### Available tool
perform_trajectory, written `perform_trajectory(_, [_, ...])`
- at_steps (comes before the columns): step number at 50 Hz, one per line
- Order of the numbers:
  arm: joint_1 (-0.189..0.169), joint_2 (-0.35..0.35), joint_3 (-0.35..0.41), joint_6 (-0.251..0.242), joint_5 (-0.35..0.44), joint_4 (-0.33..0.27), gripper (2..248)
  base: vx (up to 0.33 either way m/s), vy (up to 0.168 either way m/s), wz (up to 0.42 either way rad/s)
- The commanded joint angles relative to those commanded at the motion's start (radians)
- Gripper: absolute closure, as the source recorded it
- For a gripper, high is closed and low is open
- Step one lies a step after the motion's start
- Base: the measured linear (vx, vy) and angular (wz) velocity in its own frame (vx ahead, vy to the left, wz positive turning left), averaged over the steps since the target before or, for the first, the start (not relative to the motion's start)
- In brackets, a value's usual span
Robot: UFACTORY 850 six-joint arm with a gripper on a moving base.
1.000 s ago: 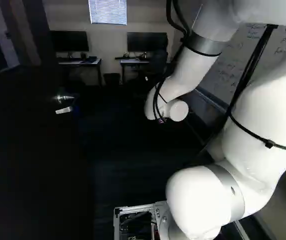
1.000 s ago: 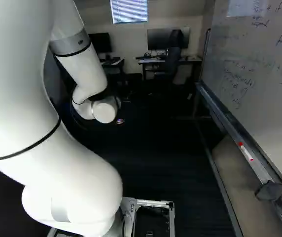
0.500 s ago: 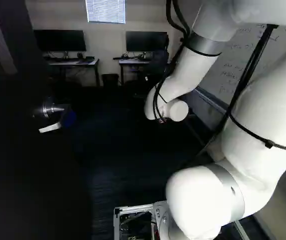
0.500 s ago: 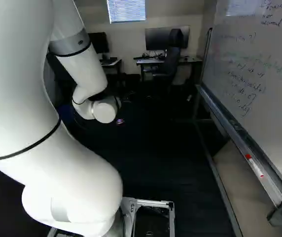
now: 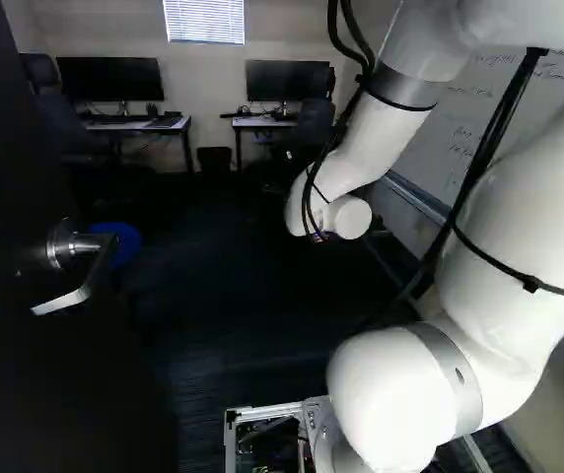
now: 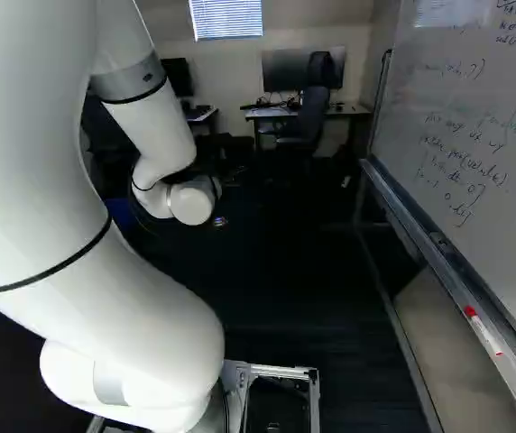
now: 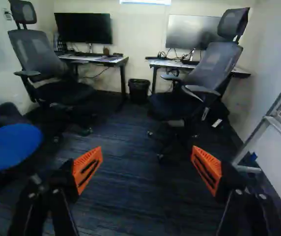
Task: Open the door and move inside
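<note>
Door (image 5: 26, 374): the task's thing; dark leaf at the near left, swung open, its face running beside the way in.
Handle (image 5: 69, 298): silver lever on that leaf, near left, with nothing gripping it.
Blue seat (image 7: 12, 147): left, past the handle, low over the floor (image 7: 143, 191).
Left table (image 7: 124, 78): far left, against the wall, a chair (image 7: 32, 51) beside it.
Way in: from the door on the left to the whiteboard on the right. Opening looks done; the base (image 6: 281, 371) seems to be at or just past the doorway. What is left, I judge, is rolling on until all of it is inside, keeping its left side off the lever.
Jaws: spread wide, orange pads (image 7: 95, 156) well apart, holding nothing; they point at the far floor between the two tables.
Arm (image 6: 87, 244): reaching ahead above the floor, apart from the handle.
Right table (image 7: 154, 81): far right, an office chair (image 7: 211, 64) in front.
Whiteboard (image 6: 402, 117): right side, its frame running from near to far; drifting right could bring the base against it.
</note>
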Motion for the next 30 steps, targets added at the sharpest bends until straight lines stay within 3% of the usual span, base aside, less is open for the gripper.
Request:
perform_trajectory(18, [0.000, 0.000, 0.000, 0.000, 0.000, 0.000, 3, 0.152, 0.000, -0.014])
perform_trajectory(30, [0.000, 0.000, 0.000, 0.000, 0.000, 0.000, 3, 0.061, 0.003, -0.008])
